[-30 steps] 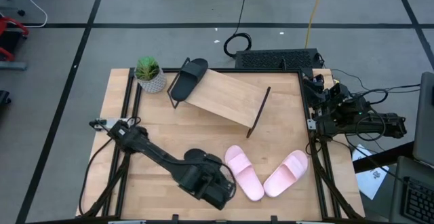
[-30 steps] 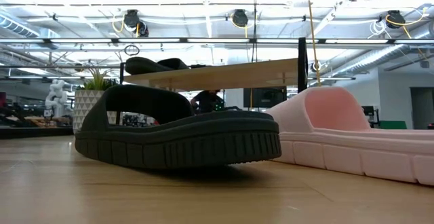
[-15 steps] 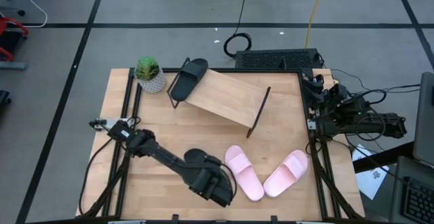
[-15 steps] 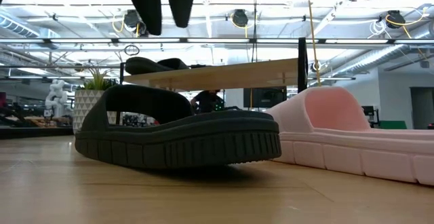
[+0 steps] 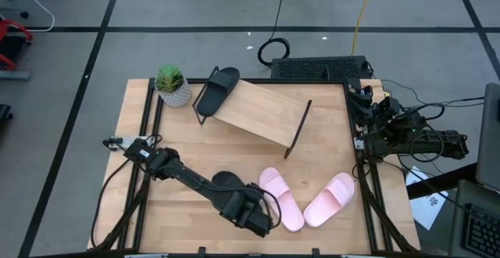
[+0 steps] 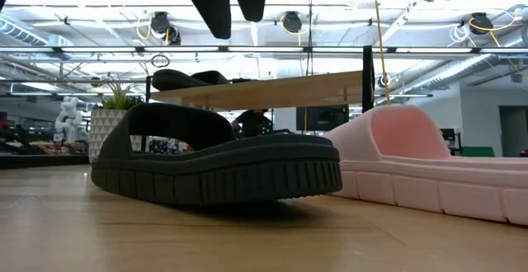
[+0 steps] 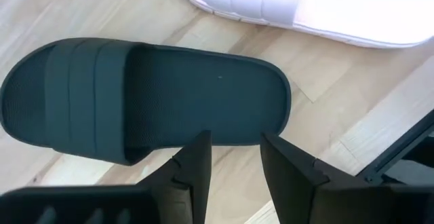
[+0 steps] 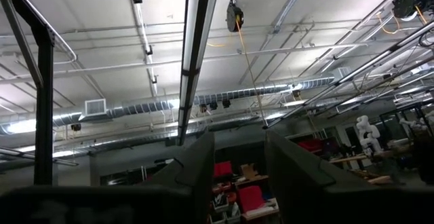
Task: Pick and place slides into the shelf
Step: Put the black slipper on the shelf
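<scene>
Partly arm-hidden black slide (image 5: 224, 180), end effector (image 7: 234, 146) cropped

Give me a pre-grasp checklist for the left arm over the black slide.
1. Left end effector open, nothing held: ok.
2. Left end effector above the black slide on the table, lined up with its heel end: ok; not yet touching.
3. Neighbouring pink slide apart from the black one: cannot tell, gap looks narrow.
4. Shelf has free board beside the black slide on the shelf: ok.
5. Right end effector parked off the table's right edge: ok.
6. Potted plant away from the pick spot: ok.
</scene>
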Robot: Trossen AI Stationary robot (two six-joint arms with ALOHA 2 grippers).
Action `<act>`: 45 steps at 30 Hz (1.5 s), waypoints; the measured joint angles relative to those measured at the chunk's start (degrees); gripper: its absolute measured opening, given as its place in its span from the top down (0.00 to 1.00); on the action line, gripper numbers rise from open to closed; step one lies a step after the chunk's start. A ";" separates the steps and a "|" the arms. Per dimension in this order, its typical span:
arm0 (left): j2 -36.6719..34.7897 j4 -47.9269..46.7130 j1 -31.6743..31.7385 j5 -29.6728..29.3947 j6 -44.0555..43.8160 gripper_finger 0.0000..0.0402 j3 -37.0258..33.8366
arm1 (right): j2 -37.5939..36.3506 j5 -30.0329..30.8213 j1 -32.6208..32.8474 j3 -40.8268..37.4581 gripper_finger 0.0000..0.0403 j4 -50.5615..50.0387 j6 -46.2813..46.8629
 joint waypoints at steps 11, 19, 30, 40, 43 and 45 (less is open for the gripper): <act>0.00 -0.73 1.30 6.48 2.25 0.69 0.00 | 0.00 0.05 0.00 0.00 0.70 -0.35 0.00; -0.02 -8.70 2.82 7.50 0.56 0.69 0.00 | 0.00 0.06 0.00 0.00 0.70 -2.11 0.00; -0.02 -7.24 3.37 5.30 1.69 0.69 0.00 | 0.00 0.06 0.00 0.00 0.70 -2.11 -0.02; 0.22 -6.90 3.58 2.95 2.33 0.69 -1.07 | 0.00 0.08 0.00 0.00 0.70 -2.11 -0.02; 0.24 -6.18 3.58 3.65 2.33 0.69 -2.82 | 0.00 0.07 0.00 0.00 0.70 -2.11 -0.02; 0.23 -5.19 3.58 4.62 2.31 0.69 -4.35 | 0.00 0.08 0.00 0.00 0.70 -2.11 -0.02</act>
